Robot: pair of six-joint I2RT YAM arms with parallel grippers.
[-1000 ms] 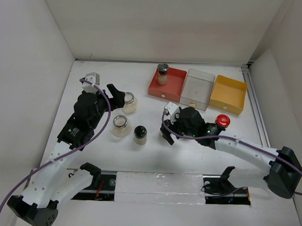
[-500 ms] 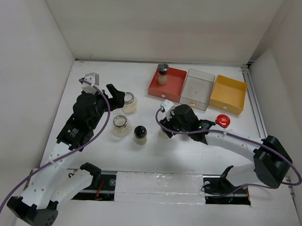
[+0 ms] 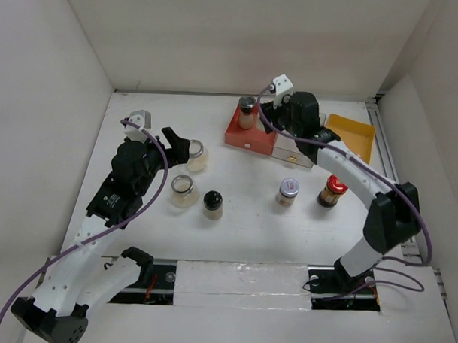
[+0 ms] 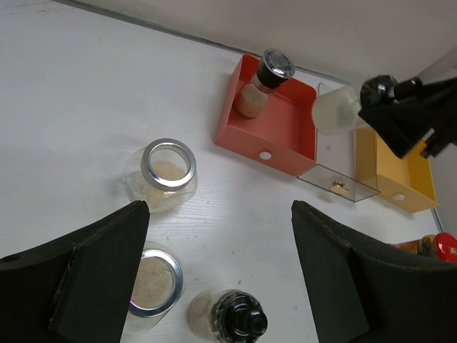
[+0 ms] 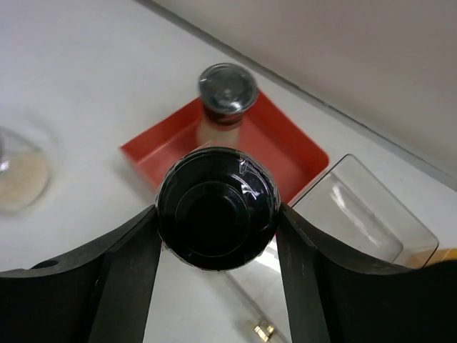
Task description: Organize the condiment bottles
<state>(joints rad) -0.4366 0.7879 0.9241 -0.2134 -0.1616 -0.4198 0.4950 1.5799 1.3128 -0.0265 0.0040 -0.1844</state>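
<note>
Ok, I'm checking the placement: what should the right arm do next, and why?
Probably lower the black-capped shaker into the red tray beside the grey-lidded shaker: the right gripper holds it in the air by that tray's edge, not yet set down.

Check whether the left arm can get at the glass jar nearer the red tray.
Probably yes: the left gripper is open, the glass jar stands just ahead, and nothing lies between them.
</note>
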